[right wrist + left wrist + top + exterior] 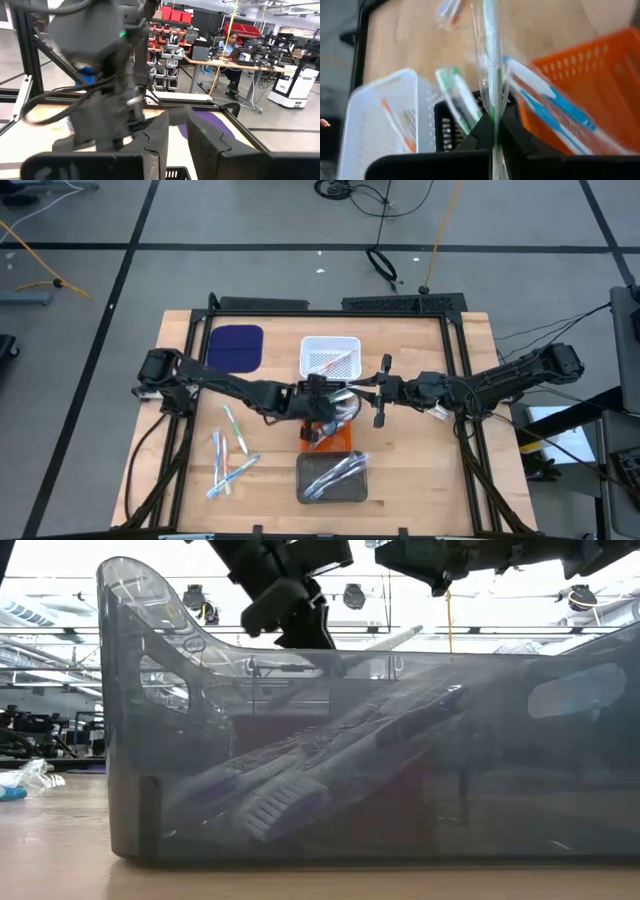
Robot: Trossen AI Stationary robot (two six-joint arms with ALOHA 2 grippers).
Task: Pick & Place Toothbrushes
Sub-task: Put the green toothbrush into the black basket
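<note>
The left gripper [495, 137] is clamped on a green toothbrush [492, 75] in a clear wrapper, holding it just above the black tray [451, 131], between the white tray [380, 120] and the orange tray [590, 85]. The right gripper [177, 132] hangs beside the black tray with its fingers apart and empty. The slippery wrapper could let the brush twist and fall into the orange tray or onto the black tray's rim.
</note>
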